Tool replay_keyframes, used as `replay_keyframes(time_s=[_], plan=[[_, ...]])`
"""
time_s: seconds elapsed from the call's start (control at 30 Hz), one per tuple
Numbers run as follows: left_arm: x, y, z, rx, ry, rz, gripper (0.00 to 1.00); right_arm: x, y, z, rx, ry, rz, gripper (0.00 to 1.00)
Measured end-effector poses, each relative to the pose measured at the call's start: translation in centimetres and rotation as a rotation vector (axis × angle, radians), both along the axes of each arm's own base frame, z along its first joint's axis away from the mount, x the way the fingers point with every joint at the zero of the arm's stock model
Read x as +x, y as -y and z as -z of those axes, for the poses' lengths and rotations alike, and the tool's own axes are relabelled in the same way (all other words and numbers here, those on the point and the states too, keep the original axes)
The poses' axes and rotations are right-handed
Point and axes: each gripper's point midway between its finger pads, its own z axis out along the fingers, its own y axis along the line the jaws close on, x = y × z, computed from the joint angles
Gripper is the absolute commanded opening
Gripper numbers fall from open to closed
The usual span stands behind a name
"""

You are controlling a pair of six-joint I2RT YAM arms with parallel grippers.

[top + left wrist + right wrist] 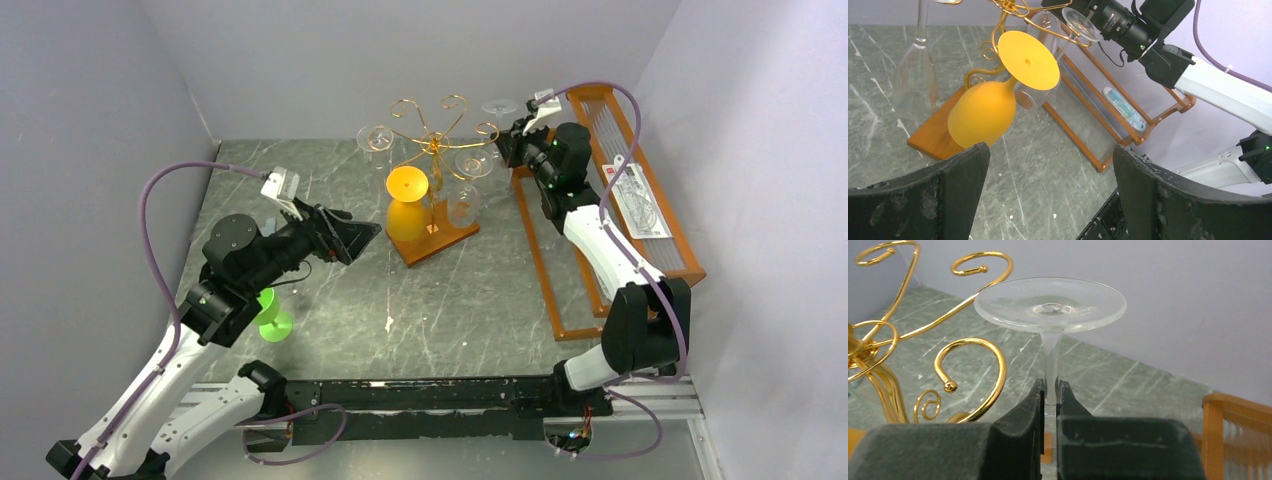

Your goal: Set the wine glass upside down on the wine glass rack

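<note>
The gold wire wine glass rack (430, 135) stands on a brown square base (455, 238) at the middle back. An orange glass (405, 205) and clear glasses (465, 200) hang on it upside down. My right gripper (512, 140) is shut on the stem of a clear wine glass (1050, 305), held foot up just right of the rack's scroll arms (973, 375); its bowl is hidden below the fingers. My left gripper (357, 235) is open and empty, left of the rack, with the orange glass (980, 112) ahead of it.
An orange wooden slatted shelf (640, 215) lies on the right with a flat packet (635, 200) on it. A green glass (272, 318) stands on the marble table under my left arm. Grey walls close the back and sides.
</note>
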Motion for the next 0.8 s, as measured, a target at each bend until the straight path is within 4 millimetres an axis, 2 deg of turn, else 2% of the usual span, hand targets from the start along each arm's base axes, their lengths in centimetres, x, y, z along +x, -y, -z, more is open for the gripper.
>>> replay_keyframes(time_s=[0.2,0.43,0.8], plan=[[-0.2,-0.1,-0.1,-0.009,-0.006,0.000,0.97,0.3,-0.9,0.0,0.009,0.037,-0.104,0.00],[-0.3,-0.1,-0.6,-0.017,-0.009,0.000,0.96,0.9,-1.2,1.4,0.023,0.037,-0.230,0.00],[0.0,0.2,-0.2,-0.031,-0.047,-0.001,0.94,-0.7,-3.3,1.3,0.053,0.064,-0.434,0.00]])
